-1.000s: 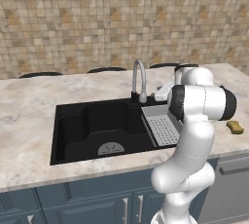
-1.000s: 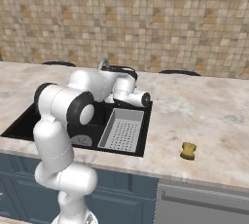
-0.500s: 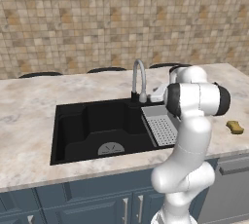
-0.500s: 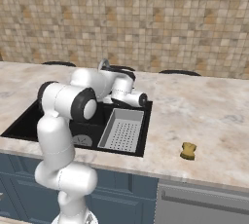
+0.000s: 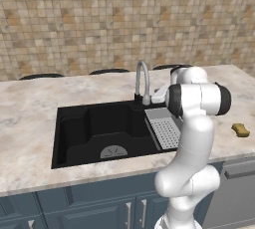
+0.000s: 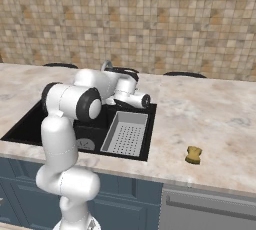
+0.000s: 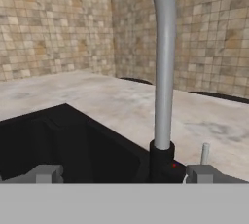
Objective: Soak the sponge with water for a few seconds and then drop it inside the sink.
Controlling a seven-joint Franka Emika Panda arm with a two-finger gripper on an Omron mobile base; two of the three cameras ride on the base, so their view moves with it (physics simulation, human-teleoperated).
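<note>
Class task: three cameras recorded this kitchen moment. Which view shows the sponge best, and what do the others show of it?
The right base view: the sponge lies whole on the counter, right of the sink, nothing in front of it. The left base view has it smaller, near the right edge, beyond the arm. The hand view faces the faucet instead.

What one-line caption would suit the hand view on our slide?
Open gripper faces the curved silver faucet at the edge of the black rectangular sink.

Evenly and softly lit throughout; no hard shadows or glare. Sink interior near-black, detail lost. Hand view soft, wall tiles slightly blurred.
</note>
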